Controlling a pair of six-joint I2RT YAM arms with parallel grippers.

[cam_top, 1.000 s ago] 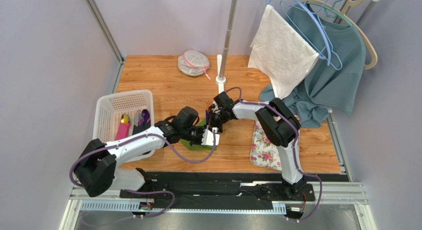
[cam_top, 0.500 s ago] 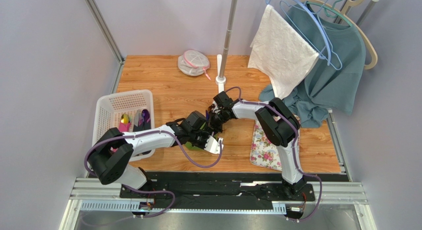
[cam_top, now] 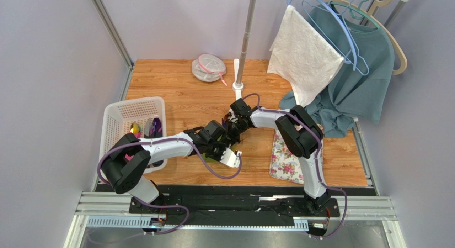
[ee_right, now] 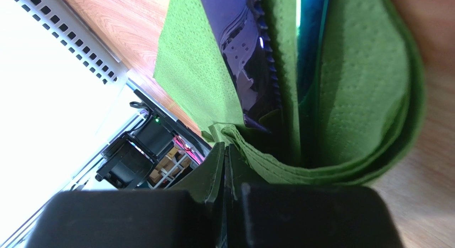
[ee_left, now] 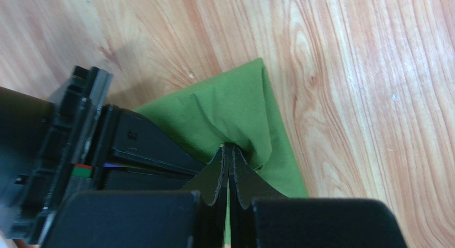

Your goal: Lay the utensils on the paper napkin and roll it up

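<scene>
Top external barely shows your paper napkin; left gripper and right gripper each pinch its folds; purple utensil cropped at 12 o'clock.

The top external camera is looking down from above and behind the robot, standing well back and taking in the whole table, whose near edge is lying at 6 o'clock and far edge at 12 o'clock. The left wrist camera is peering along the left gripper from very near, facing the wood and the paper napkin. The right wrist camera is looking past the right gripper, nearer again, with napkin folds across the middle and right of its view. All three views are sharing the napkin, at the top view's centre.
</scene>
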